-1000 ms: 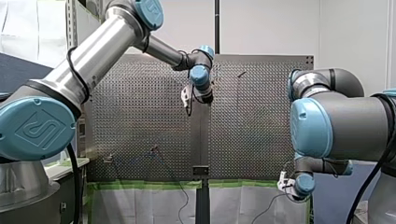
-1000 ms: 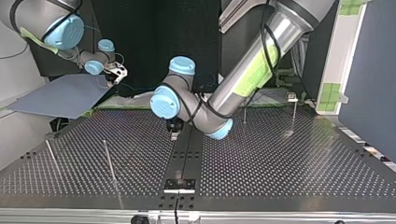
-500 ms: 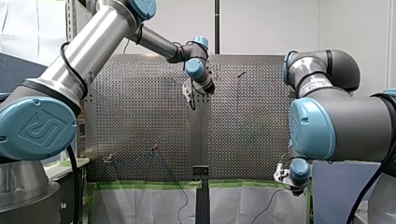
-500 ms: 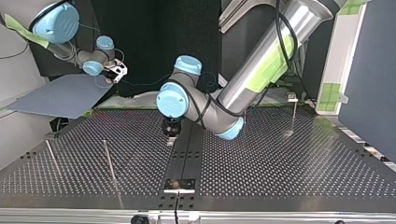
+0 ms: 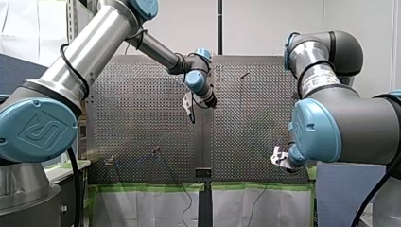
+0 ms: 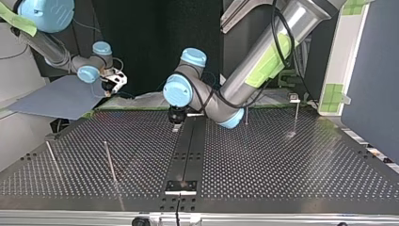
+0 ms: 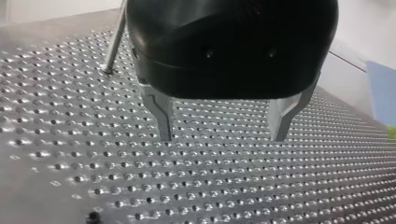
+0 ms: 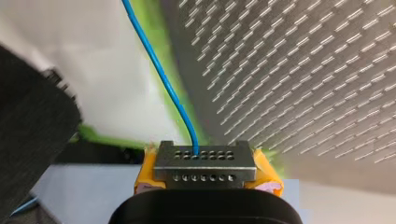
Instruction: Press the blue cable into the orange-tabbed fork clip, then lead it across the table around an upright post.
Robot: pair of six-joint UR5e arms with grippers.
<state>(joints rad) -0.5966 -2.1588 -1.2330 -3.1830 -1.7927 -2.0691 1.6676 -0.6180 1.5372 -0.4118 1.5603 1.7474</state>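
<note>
The blue cable [image 8: 163, 79] is clamped in my right hand [image 8: 198, 150]. In the right wrist view it comes out from between the yellow pads [image 8: 145, 173] and runs straight ahead of the hand, along the green tape [image 8: 156, 51] that edges the perforated worktop [image 8: 303, 70]. In the top view this hand hangs off the worktop's far left corner, beside a grey-blue sheet [image 6: 61, 96].

Over the worktop, my left hand [image 7: 222, 135] is released. Its two metal fingers [image 7: 161, 116] stand wide apart with nothing between them, tips close above the holes. An upright post [image 7: 114, 46] stands beyond the hand and off to one side. In the top view this hand points down near the far end of the black rail [image 6: 188, 150] that runs along the worktop's middle, well apart from my right hand.

In the top view two thin rods [image 6: 110, 162] lean at the near left of the worktop, and two more posts stand near its far right edge.

In the front view a small fitting [image 5: 156, 151] low on the worktop's left half may be the orange-tabbed clip, but it is too small to tell.
</note>
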